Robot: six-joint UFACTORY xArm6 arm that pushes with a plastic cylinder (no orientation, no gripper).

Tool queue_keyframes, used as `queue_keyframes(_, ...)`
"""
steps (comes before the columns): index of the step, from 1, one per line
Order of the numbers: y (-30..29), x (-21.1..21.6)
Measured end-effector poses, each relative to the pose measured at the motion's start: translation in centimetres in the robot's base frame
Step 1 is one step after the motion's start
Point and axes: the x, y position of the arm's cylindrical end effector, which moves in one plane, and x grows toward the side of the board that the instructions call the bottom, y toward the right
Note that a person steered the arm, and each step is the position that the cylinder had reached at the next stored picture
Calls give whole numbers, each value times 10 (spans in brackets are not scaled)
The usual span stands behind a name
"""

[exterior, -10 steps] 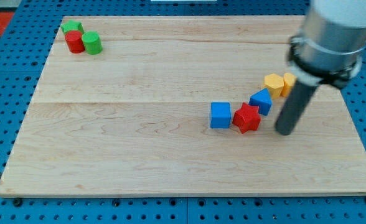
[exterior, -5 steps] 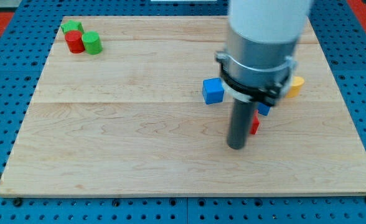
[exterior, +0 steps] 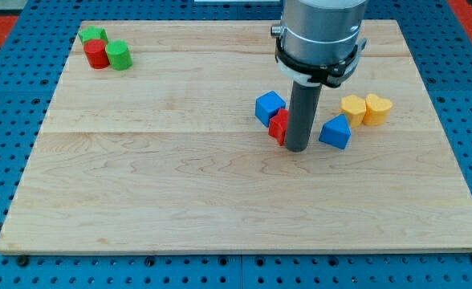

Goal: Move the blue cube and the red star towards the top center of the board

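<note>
My tip (exterior: 297, 149) is a bare rod with no hand to open or close; it touches the red star (exterior: 278, 126) on that block's right, and the blue cube (exterior: 270, 107) sits just up-left, touching the star. Both lie right of the desk (exterior: 180, 201) centre. Better to get below the pair and push upward, steadily, so neither slips sideways. The blue triangular block (exterior: 335, 132) and two yellow blocks (exterior: 365, 108) sit right; the green and red blocks (exterior: 105, 51) are far away, top left.

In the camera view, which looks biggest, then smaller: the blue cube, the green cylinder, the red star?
1. blue cube
2. green cylinder, though it sits farther away
3. red star, partly hidden behind my tip, so unsure
</note>
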Motion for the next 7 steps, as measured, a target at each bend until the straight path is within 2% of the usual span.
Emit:
queue_keyframes(2, -19, -40)
queue_keyframes(6, -22, -181)
queue_keyframes(7, 61, -180)
